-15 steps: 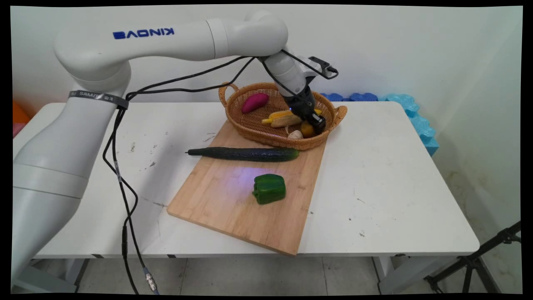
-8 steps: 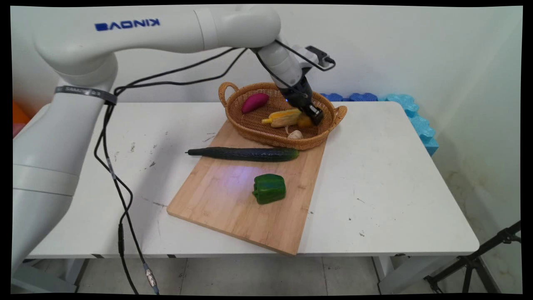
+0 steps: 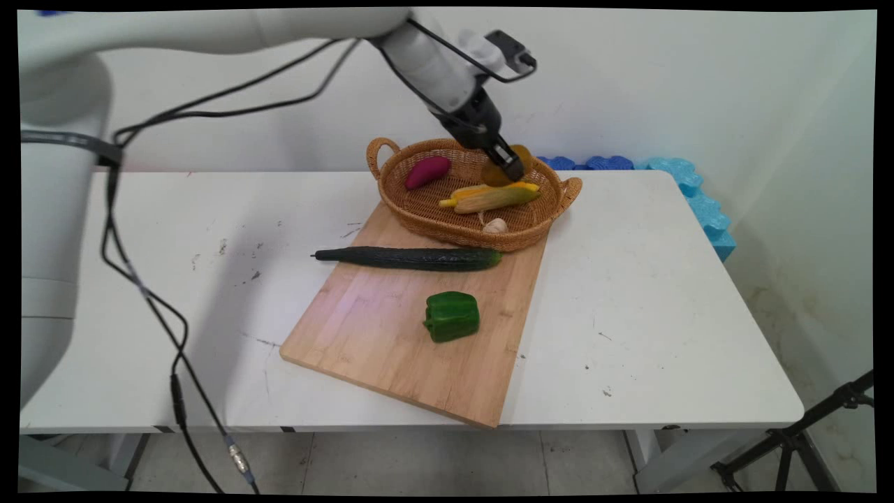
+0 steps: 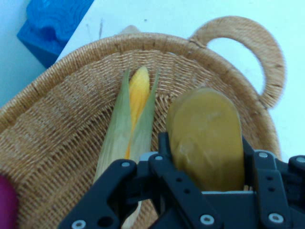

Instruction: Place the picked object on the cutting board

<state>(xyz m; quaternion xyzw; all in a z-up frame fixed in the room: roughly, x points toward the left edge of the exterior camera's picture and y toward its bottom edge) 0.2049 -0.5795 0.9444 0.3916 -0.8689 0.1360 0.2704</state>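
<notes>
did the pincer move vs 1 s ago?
Yes. The pincer, shut on the potato, has risen toward the basket's far rim, above the corn.

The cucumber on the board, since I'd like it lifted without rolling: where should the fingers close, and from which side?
Grip the cucumber near its middle, from straight above, fingers across its width. It lies flat and long on the cutting board, clear of the green pepper.

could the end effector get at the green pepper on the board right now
Probably not yet: the end effector is shut on a potato above the basket. The green pepper itself sits uncovered on the cutting board, nothing over it.
</notes>
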